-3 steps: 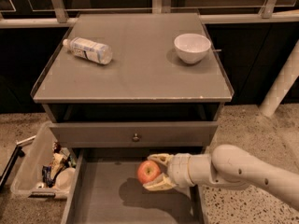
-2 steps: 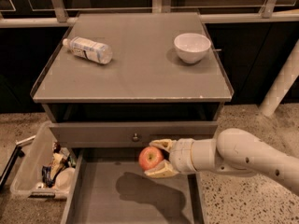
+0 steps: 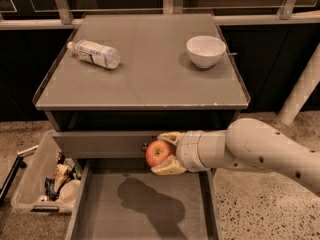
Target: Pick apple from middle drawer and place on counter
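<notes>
My gripper (image 3: 161,154) is shut on the red apple (image 3: 157,152), one pale finger above it and one below. It holds the apple in the air above the back of the open middle drawer (image 3: 150,209), in front of the grey drawer front (image 3: 100,144). The apple's shadow lies on the drawer floor. The grey counter (image 3: 145,69) is above and behind the apple. My white arm reaches in from the right.
A plastic bottle (image 3: 95,54) lies on its side at the counter's back left. A white bowl (image 3: 205,51) stands at the back right. A clear bin of clutter (image 3: 45,179) sits on the floor left of the drawer.
My gripper has lifted the apple up and out of the drawer, from near the floor of the drawer to the height of the drawer front above it.
</notes>
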`<action>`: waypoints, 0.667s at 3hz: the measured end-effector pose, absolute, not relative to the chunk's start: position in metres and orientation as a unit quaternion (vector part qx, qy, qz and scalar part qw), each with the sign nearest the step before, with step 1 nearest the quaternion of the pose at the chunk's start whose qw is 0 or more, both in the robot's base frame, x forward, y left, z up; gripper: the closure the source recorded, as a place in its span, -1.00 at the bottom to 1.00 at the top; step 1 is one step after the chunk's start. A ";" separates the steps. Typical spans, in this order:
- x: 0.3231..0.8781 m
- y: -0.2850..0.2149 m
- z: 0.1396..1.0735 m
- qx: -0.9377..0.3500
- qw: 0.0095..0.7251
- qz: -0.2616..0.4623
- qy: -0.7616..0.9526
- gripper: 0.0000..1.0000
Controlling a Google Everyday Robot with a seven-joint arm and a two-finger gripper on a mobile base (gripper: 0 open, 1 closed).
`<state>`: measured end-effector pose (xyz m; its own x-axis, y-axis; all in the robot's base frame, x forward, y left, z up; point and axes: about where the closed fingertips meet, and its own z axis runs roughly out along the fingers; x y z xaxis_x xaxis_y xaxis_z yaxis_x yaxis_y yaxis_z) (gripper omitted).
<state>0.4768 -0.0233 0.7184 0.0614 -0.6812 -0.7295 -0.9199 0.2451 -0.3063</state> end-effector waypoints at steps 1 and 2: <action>0.482 -0.020 0.757 -0.615 0.429 0.117 0.651 1.00; 0.494 -0.017 0.815 -0.633 0.448 0.086 0.625 1.00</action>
